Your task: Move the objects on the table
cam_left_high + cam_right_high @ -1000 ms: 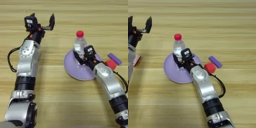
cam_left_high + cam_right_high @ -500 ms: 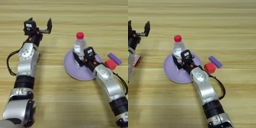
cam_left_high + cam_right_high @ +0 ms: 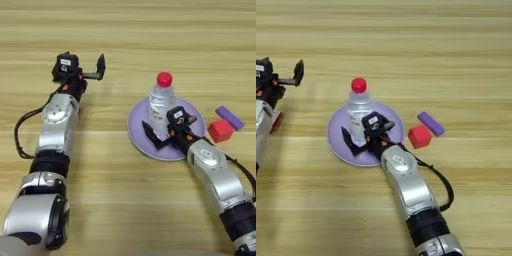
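A small clear bottle (image 3: 161,102) with a red cap stands upright on a round purple plate (image 3: 137,131) near the middle of the wooden desk (image 3: 128,45). The right end effector (image 3: 161,134) is at the base of the bottle, low over the plate; one black finger (image 3: 150,136) reaches out to the left of the bottle and the housing sits just to its right, so the fingers are spread with the bottle between them, and contact on either side cannot be confirmed. To the right of the plate, on the bare desk, lies a red cube (image 3: 220,130), with a purple flat block (image 3: 229,117) just behind it; both are apart from the plate rim and untouched. The left end effector (image 3: 89,75) sits well to the left of the plate, released, its fingers spread and nothing between them; this arm is moving down. A small red item (image 3: 275,121) shows beside the left arm in the right eye view, too hidden to identify. Judgement: the step in hand concerns the bottle, either gripping it or letting it go on the plate. If gripping, the next move calls for closing squarely on the lower body of the bottle without tipping it, since it stands tall on a narrow base.
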